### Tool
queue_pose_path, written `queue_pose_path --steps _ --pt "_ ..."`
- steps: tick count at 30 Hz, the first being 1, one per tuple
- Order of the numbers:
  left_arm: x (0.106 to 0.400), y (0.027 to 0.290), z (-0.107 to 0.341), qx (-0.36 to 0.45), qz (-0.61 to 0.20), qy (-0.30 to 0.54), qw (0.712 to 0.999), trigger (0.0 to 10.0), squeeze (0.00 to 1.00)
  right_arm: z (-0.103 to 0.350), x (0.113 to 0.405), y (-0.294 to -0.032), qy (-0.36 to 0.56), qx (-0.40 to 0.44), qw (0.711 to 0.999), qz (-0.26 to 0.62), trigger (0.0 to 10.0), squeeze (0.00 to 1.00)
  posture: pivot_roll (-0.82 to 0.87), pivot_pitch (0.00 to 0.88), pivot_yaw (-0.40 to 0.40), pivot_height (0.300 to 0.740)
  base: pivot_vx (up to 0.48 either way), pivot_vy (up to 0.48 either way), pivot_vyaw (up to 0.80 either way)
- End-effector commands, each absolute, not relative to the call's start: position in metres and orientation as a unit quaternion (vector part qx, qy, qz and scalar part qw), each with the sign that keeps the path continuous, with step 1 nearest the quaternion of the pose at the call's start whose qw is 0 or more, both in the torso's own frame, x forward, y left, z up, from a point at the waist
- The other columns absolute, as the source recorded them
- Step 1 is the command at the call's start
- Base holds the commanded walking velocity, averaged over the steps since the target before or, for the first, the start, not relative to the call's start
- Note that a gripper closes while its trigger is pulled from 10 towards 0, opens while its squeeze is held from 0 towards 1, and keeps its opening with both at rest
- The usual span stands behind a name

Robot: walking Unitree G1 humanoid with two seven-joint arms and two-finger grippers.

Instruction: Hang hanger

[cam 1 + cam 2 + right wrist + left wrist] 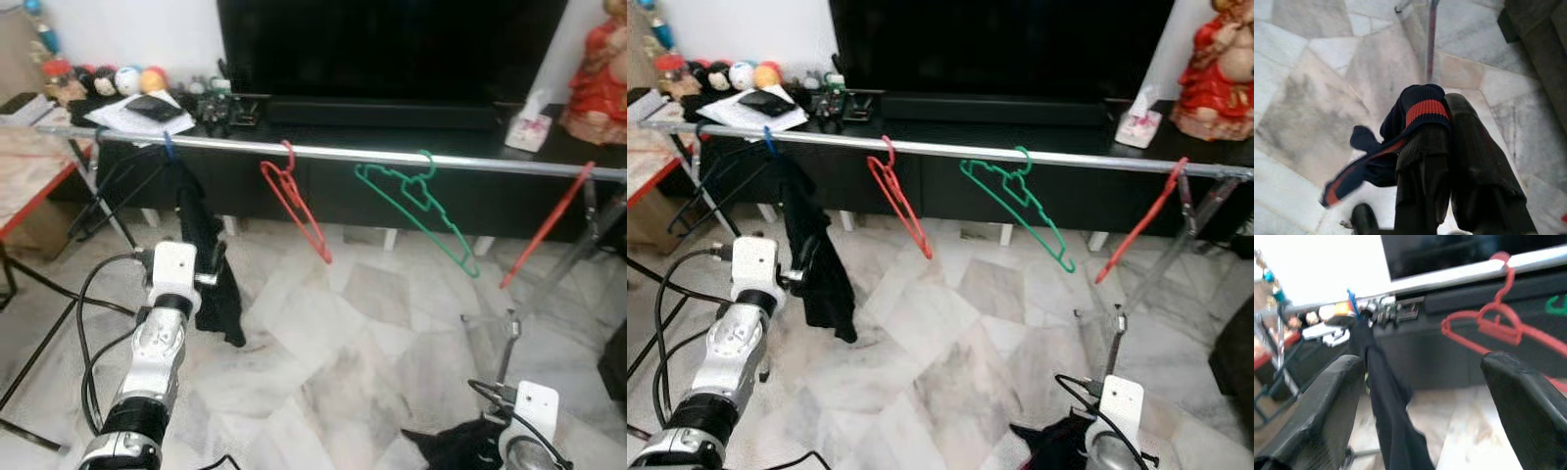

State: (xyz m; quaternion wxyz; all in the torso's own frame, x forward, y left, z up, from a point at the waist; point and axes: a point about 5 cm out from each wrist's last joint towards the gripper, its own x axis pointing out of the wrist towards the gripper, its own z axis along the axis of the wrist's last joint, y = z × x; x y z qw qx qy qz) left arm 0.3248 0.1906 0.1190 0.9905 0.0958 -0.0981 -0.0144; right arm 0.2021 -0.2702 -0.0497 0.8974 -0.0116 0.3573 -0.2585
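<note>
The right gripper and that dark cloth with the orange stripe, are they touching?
Touching. The right wrist view shows the right gripper with its fingers closed together on the dark garment, whose striped cuff drapes over the fingertips.

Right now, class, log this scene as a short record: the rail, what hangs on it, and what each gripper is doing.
rail: silver bar running across in front of the TV cabinet
hangers on rail: blue hanger carrying a black garment, red hanger, green hanger, second red hanger at the far right
left gripper: open, raised toward the black garment, not touching it
right gripper: shut on a navy cloth with orange stripes, low over the marble floor
</note>
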Motion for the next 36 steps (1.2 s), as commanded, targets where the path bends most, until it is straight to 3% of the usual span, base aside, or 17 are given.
queue_pose_path --steps 1,6,12,19,29,36 --pt "0.318 0.182 0.113 0.093 -0.040 -0.083 0.991 10.0 0.00 -0.050 0.201 -0.271 0.354 -0.006 0.897 -0.263 10.0 0.00 -0.14 0.013 0.022 0.740 0.000 0.000 0.00" --pt "0.282 0.180 0.100 0.150 -0.090 -0.062 0.983 10.0 0.00 -0.052 0.201 -0.267 0.350 -0.003 0.901 -0.256 10.0 0.00 -0.12 0.004 0.021 0.740 0.000 0.000 0.00" --pt "0.247 0.190 0.081 0.135 -0.061 -0.011 0.989 10.0 0.00 -0.049 0.201 -0.272 0.340 -0.005 0.905 -0.257 10.0 0.00 -0.11 0.000 0.009 0.740 0.000 0.000 0.00" --pt "0.254 0.186 0.091 0.127 -0.051 -0.011 0.991 10.0 0.00 -0.054 0.194 -0.272 0.357 0.000 0.898 -0.257 10.0 0.00 -0.11 0.000 0.006 0.740 0.000 0.000 0.00" --pt "0.262 0.183 0.094 0.125 -0.055 0.002 0.991 10.0 0.00 -0.049 0.197 -0.279 0.347 -0.001 0.899 -0.266 10.0 0.00 -0.12 0.000 0.017 0.740 0.000 0.000 -0.43" --pt "0.261 0.186 0.091 0.124 -0.052 0.013 0.991 10.0 0.00 -0.051 0.196 -0.277 0.346 -0.004 0.901 -0.260 10.0 0.00 -0.12 0.000 0.015 0.740 0.258 0.000 0.00"
